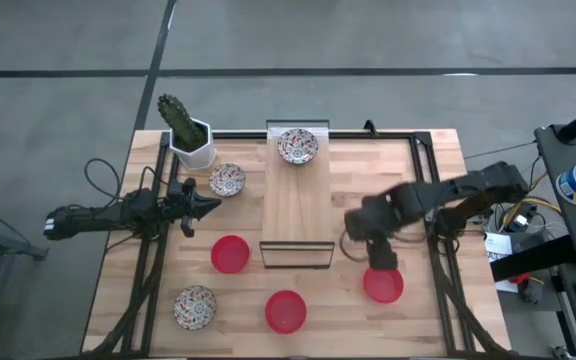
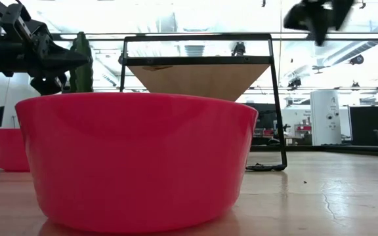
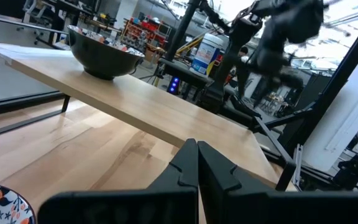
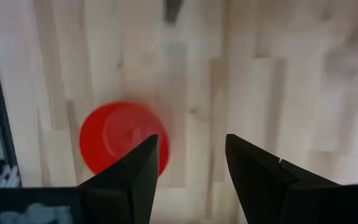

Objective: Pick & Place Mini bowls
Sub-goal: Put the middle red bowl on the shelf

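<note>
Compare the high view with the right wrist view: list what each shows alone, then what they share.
Only the high view: the left gripper, shut, beside a speckled bowl; the cactus pot; another speckled bowl on the raised shelf, a third near the front edge; two more red bowls.

Only the right wrist view: the right gripper's fingers standing open, empty.

Both: the red bowl under the right gripper, and the wooden table.

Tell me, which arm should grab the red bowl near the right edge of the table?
Probably the right arm. Its open claw hangs right above that red bowl. The left claw is shut, far across the table beside a speckled bowl.
</note>
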{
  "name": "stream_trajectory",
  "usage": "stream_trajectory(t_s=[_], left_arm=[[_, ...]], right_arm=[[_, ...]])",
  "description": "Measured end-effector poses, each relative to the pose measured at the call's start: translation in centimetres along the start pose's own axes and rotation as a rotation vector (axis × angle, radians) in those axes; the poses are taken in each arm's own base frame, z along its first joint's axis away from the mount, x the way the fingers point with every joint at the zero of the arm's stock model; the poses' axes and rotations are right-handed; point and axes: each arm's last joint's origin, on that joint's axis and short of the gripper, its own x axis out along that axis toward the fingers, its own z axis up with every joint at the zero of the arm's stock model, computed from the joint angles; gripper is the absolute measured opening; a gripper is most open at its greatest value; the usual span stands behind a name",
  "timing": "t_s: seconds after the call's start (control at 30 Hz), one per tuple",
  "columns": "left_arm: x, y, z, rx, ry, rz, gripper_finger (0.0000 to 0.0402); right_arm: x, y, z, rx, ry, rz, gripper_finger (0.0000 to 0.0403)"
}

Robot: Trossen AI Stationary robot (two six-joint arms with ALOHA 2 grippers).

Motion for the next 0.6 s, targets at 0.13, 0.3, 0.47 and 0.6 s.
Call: stream_trajectory(t_s=[0.13, 0.3, 0.47, 0.6], left_arm=[[0.0, 0.0, 0.0, 0.000, 0.000, 0.000, 0.0000], [0.0, 0.0, 0.0, 0.000, 0.000, 0.000, 0.0000], [0.0, 0.0, 0.0, 0.000, 0.000, 0.000, 0.0000], [0.0, 0.0, 0.0, 0.000, 0.000, 0.000, 0.0000]], right_arm=[[2.7, 1.2, -1.6, 0.001, 0.033, 0.000, 0.0170], [6.1, 1.9, -3.5, 0.028, 0.061, 0.007, 0.0162], [9.0, 2.0, -5.3, 0.054, 0.121, -0.017, 0.0157], [10.7, 1.9, -6.0, 0.066, 0.124, -0.014, 0.0155]])
